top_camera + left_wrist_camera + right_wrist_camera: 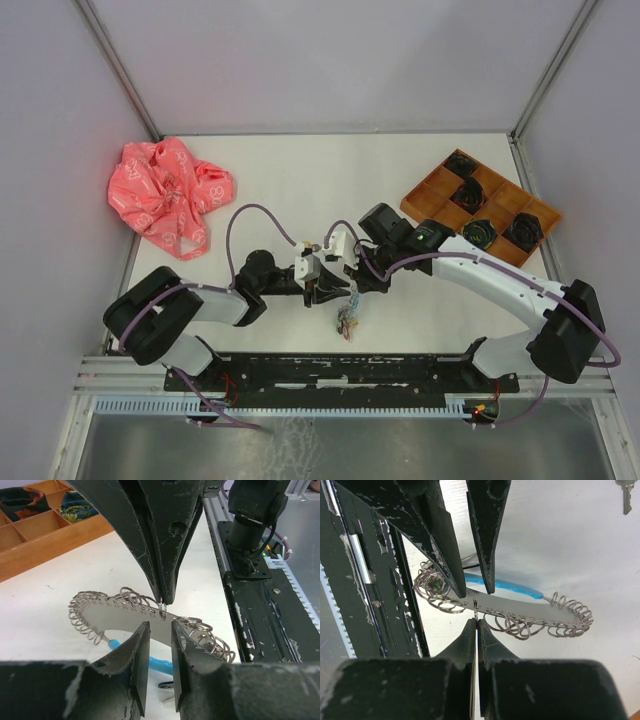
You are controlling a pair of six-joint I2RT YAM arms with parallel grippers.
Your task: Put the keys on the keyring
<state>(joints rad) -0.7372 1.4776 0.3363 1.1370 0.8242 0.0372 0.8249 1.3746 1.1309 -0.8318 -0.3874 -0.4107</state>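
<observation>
Pinching one ring (475,605), the right gripper (475,624) was seen pressed together.
Left gripper (157,632) was seen spread beside the ring bunch (347,318) over the table (300,180); one key (624,497) was seen lying apart.

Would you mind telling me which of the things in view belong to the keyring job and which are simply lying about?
For the job:
- split ring, pinched in the right end effector
- grey strip hung with more rings
- key
- left end effector, jaws apart beside the strip

Lying about:
- pink bag
- wooden tray holding dark items
</observation>
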